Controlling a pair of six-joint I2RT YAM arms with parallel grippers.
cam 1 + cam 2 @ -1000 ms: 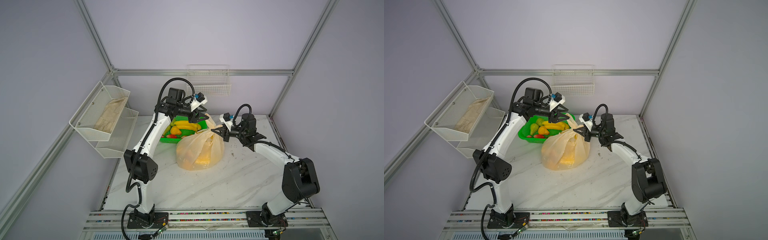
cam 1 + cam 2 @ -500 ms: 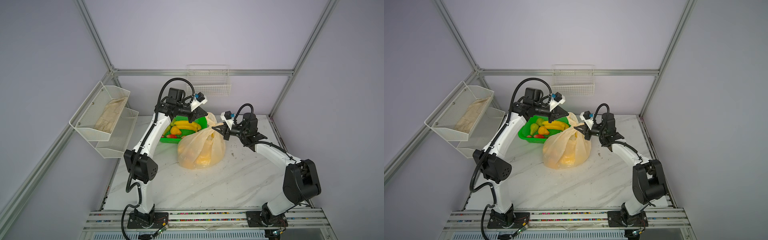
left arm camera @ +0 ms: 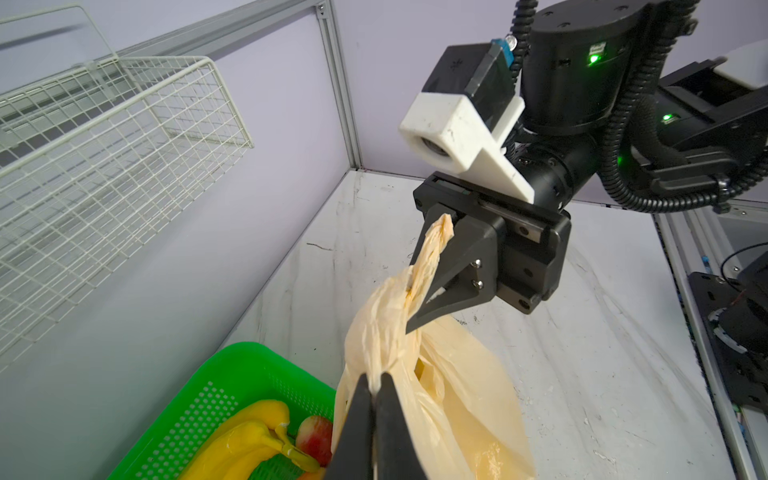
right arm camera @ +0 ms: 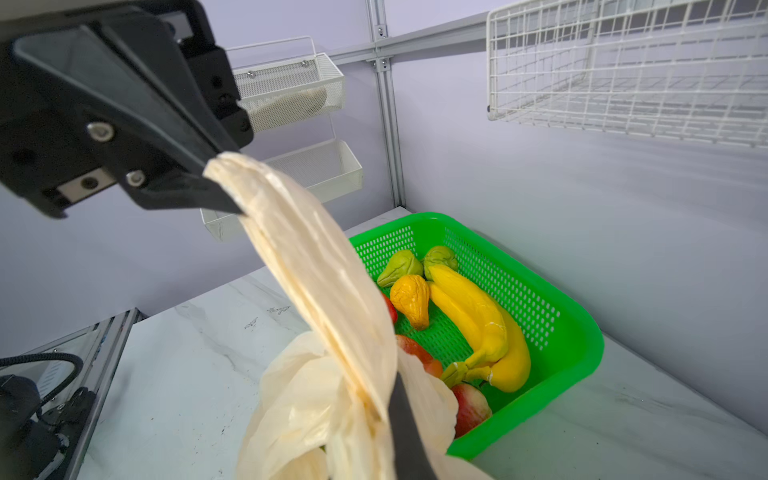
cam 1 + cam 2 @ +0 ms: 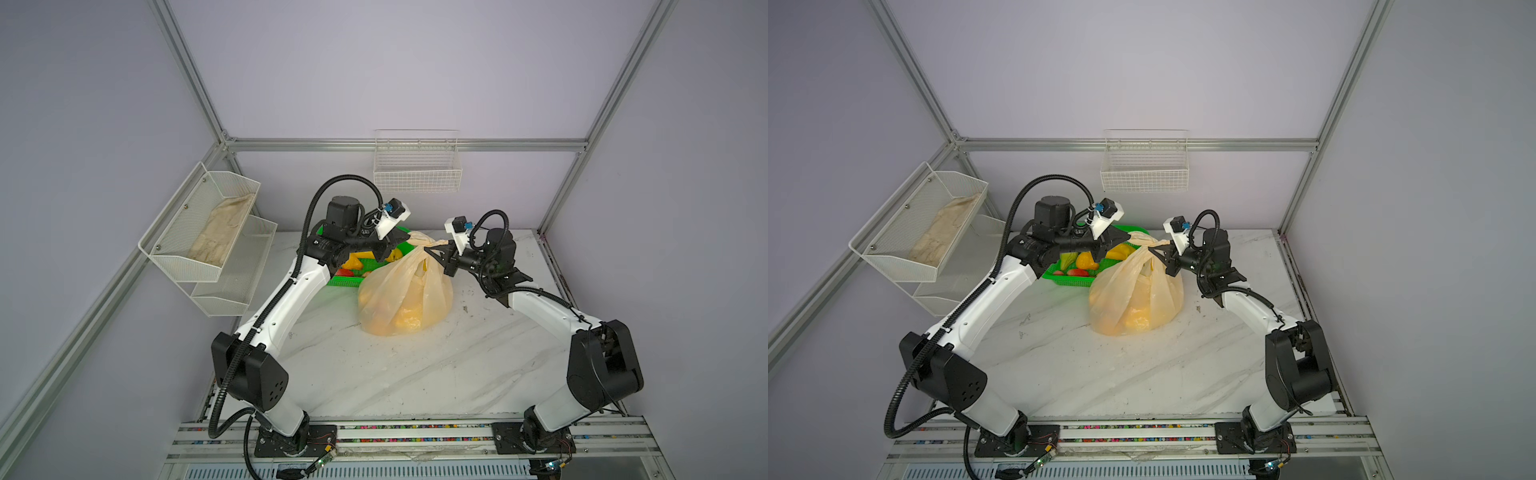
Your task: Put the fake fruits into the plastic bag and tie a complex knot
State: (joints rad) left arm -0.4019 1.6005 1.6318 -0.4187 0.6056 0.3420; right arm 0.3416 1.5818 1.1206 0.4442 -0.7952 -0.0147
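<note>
The bag [image 5: 405,291] top is gripped by the left end effector [image 3: 374,388] and the right end effector [image 5: 430,248], both closed tight on it.

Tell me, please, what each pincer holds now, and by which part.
Both hold the plastic bag by its handle strips: the left pincer is shut on one strip, the right pincer on the other.

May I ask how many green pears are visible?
2 green pears in the bright green perforated basket: one beside the orange pear, one beside the yellow banana. The cream plastic bag may hide others.
</note>
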